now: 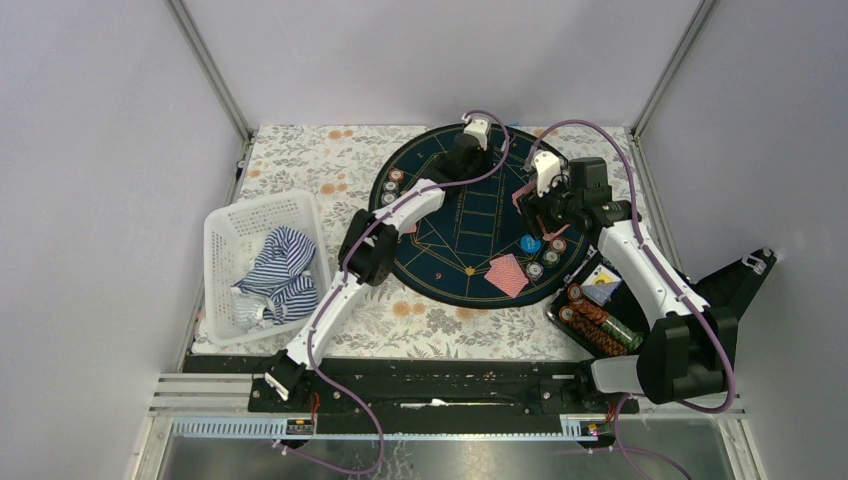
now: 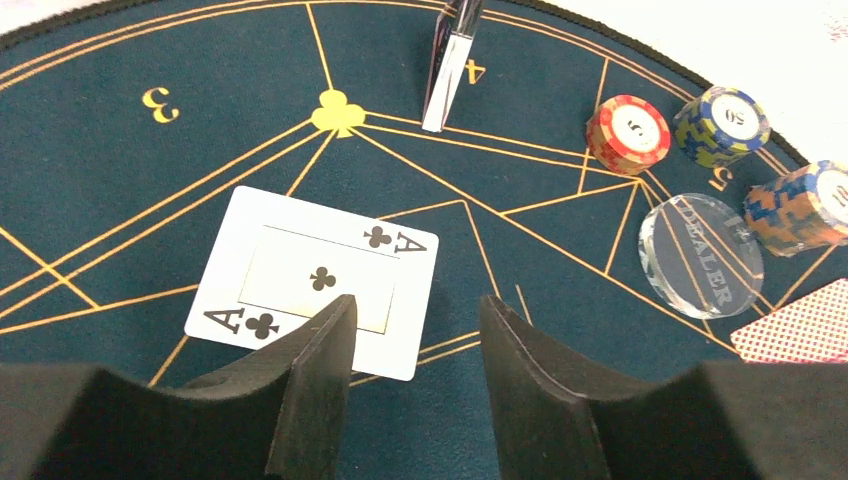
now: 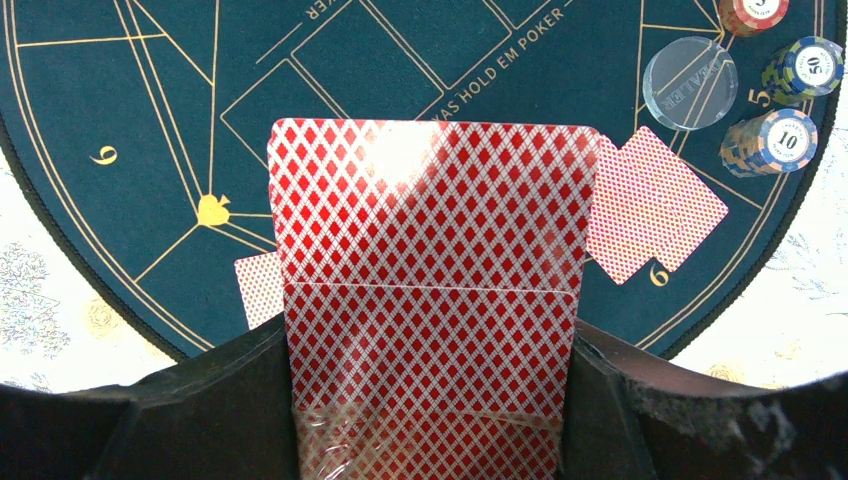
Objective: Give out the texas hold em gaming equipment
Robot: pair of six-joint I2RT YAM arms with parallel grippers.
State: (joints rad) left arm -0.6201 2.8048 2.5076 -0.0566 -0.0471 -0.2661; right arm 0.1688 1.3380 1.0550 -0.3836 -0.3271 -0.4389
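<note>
Playing cards [image 3: 655, 205] look mid-deal: a white ace of clubs [image 2: 312, 280] lies face-up on the round dark-blue mat [image 2: 150, 200] under the left gripper [image 2: 417, 312], its fingers parted, the right gripper [image 3: 430, 345] clamping the red-backed deck [image 3: 430, 220] as supply.

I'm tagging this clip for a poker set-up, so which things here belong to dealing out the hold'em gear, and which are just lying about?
Job: ace of clubs, red-backed deck, face-down cards, chip stacks, dealer button.
Lying about: white basket, striped cloth.
</note>
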